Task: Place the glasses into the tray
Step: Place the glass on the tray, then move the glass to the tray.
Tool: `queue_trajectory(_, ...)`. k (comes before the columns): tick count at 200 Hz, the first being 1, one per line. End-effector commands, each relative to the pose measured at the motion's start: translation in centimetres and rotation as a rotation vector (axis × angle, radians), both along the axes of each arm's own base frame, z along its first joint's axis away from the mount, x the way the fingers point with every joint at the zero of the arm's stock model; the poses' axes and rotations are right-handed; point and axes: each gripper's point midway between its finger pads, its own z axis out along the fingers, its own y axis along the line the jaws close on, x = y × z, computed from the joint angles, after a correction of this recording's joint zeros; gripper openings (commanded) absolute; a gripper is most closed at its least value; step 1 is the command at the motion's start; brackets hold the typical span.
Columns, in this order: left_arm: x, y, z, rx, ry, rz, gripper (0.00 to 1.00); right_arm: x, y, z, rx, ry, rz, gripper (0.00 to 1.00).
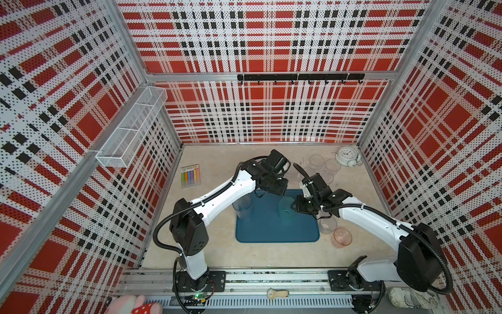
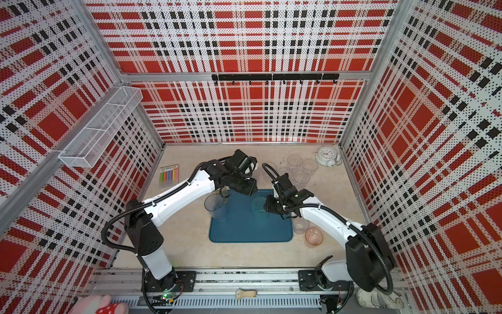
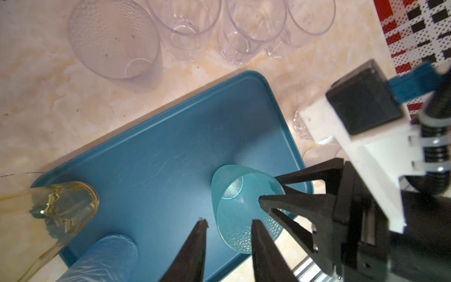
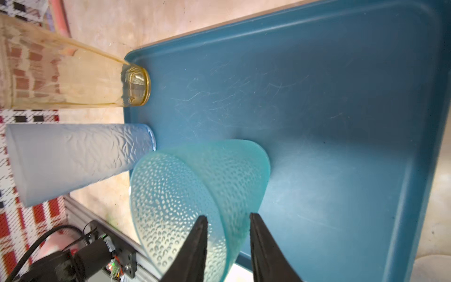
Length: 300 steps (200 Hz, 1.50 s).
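Gaping above plaid-walled beige tabletop [image 1: 271,255]: left tool [image 3: 229,221] empty, right tool [image 4: 228,216] straddling mint glass [image 4: 170,195].

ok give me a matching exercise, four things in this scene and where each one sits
Things:
1. mint-green glass
2. pink glass
3. white alarm clock
4. pack of coloured chalks

Places:
A. far right corner of the table
B. standing on the tray
C. by the table's left edge, in its far half
D. on the table, off the tray, near its near right corner

Pairs: 1-B, 2-D, 3-A, 4-C
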Motion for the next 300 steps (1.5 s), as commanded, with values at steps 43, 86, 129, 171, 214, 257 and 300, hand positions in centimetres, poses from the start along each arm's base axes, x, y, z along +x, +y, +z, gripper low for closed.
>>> queue_trajectory(43,3.2,4.6,5.5,-0.156,-0.137,0.188,0.37,-0.4,1.0,-0.1,-0.211,-0.03,0.032,0.26)
queue_trajectory(86,4.2,7.2,7.3,-0.214,-0.199,0.26,0.38,-1.1,2.1,0.1,-0.248,-0.024,0.067,0.21)
queue_trajectory(129,5.7,10.2,9.2,-0.245,-0.266,0.338,0.38,-2.7,4.0,0.5,-0.242,-0.011,0.107,0.21)
queue_trajectory(171,6.7,12.4,10.5,-0.264,-0.311,0.392,0.38,-4.2,7.5,0.2,-0.193,0.005,0.141,0.21)
queue_trajectory(214,6.6,13.5,10.5,-0.262,-0.319,0.407,0.39,-4.9,9.8,-0.6,-0.136,0.029,0.161,0.21)
queue_trajectory(257,6.2,13.8,10.0,-0.254,-0.314,0.413,0.39,-6.3,12.3,-0.8,-0.104,0.043,0.202,0.21)
queue_trajectory(300,6.1,14.3,10.5,-0.265,-0.324,0.413,0.4,-7.0,15.2,-1.1,-0.046,0.049,0.227,0.2)
